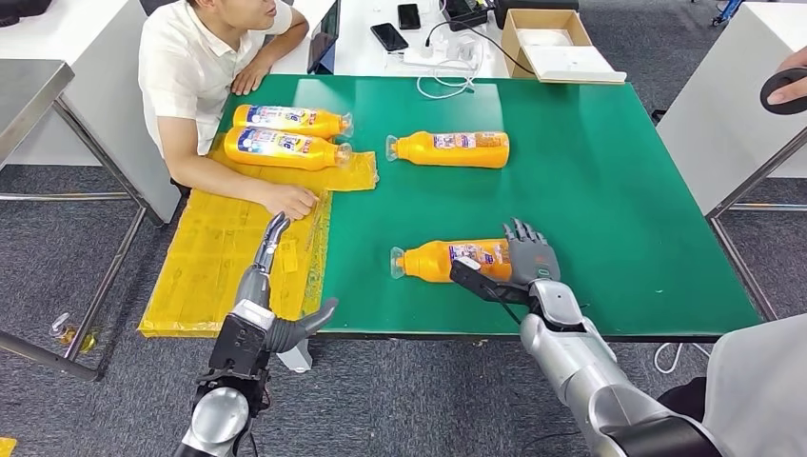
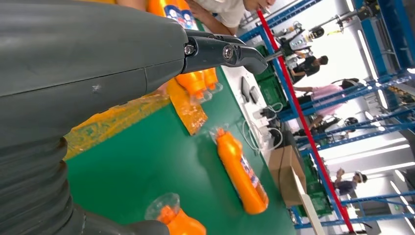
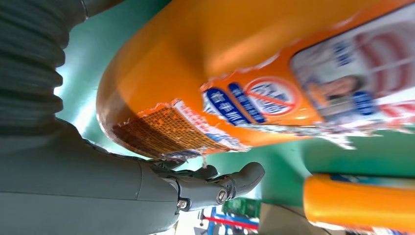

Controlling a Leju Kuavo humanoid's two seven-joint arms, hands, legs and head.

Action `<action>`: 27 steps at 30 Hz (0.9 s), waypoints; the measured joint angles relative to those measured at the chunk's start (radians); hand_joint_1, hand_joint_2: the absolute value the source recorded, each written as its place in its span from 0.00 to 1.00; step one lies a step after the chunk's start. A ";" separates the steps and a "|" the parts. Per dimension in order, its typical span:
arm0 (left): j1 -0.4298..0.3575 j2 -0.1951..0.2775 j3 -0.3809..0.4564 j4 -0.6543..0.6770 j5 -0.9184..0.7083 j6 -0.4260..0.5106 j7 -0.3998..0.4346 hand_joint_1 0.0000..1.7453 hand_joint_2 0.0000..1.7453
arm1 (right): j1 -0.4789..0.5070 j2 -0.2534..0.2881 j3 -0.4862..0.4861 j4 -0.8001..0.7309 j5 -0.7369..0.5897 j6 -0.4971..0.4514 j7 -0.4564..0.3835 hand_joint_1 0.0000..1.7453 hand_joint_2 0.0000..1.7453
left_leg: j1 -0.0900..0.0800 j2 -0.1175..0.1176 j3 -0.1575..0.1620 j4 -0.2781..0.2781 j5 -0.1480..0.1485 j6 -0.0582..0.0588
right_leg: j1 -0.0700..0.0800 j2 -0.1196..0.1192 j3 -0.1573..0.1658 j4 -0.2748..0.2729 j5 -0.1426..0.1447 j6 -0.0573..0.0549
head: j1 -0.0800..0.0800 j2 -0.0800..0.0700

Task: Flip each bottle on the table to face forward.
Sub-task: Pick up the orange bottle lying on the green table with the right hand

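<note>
Several orange bottles lie on their sides on the green table. The nearest bottle points its cap left, and its base sits between the thumb and the upright fingers of my right hand. I cannot tell whether the hand presses it. A second bottle lies at mid-table. Two more bottles lie on a yellow plastic sheet at the back left. My left hand hovers over that sheet at the front left, fingers apart, holding nothing.
A person sits at the table's back left with a hand on the yellow sheet. A cardboard box, phones and cables lie on the white table behind. Another person's hand shows at the right edge.
</note>
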 joint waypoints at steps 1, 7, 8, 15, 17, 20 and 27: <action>0.000 0.000 0.004 0.002 -0.001 0.000 0.001 0.00 1.00 | -0.004 -0.004 0.000 0.002 -0.002 0.022 0.010 0.00 1.00 | 0.000 0.000 0.000 0.000 0.000 0.000 | 0.000 0.000 0.000 0.000 0.000 0.000 | 0.000 0.000; -0.023 0.000 0.013 0.035 0.004 -0.012 0.008 0.00 1.00 | -0.034 -0.021 -0.008 0.027 -0.028 0.131 0.046 0.27 1.00 | 0.000 0.000 0.004 0.000 0.001 0.001 | 0.000 0.000 0.004 0.000 0.001 0.000 | 0.000 0.000; -0.025 0.000 0.013 0.040 0.005 -0.014 0.008 0.00 1.00 | -0.035 -0.022 -0.011 0.031 -0.033 0.136 0.047 0.52 1.00 | 0.000 0.000 0.005 0.000 0.001 0.001 | 0.000 0.000 0.005 0.000 0.001 0.000 | 0.000 0.000; -0.034 0.001 0.013 0.061 0.014 -0.021 0.009 0.00 1.00 | -0.029 -0.028 -0.033 0.050 -0.053 0.149 0.018 1.00 1.00 | 0.000 0.000 0.008 0.000 0.001 0.001 | 0.000 0.000 0.007 -0.001 0.001 0.000 | 0.000 0.000; -0.035 0.001 0.013 0.064 0.016 -0.022 0.009 0.00 1.00 | -0.030 -0.030 -0.035 0.051 -0.052 0.149 0.010 1.00 1.00 | 0.000 0.000 0.009 0.000 0.001 0.001 | 0.000 0.000 0.008 -0.001 0.001 0.000 | 0.000 0.000; -0.037 0.002 0.013 0.066 0.026 -0.026 0.005 0.00 1.00 | -0.027 -0.032 -0.037 0.052 -0.054 0.133 -0.042 1.00 1.00 | 0.000 0.000 0.009 0.000 0.001 0.001 | 0.000 0.000 0.009 -0.001 0.000 0.000 | 0.000 0.000; -0.037 0.009 0.013 0.066 0.039 -0.027 -0.004 0.00 1.00 | 0.008 -0.034 -0.042 0.052 -0.065 0.037 -0.195 1.00 1.00 | 0.000 0.002 0.010 0.000 0.000 0.001 | 0.000 0.001 0.008 0.000 0.001 0.000 | 0.000 0.000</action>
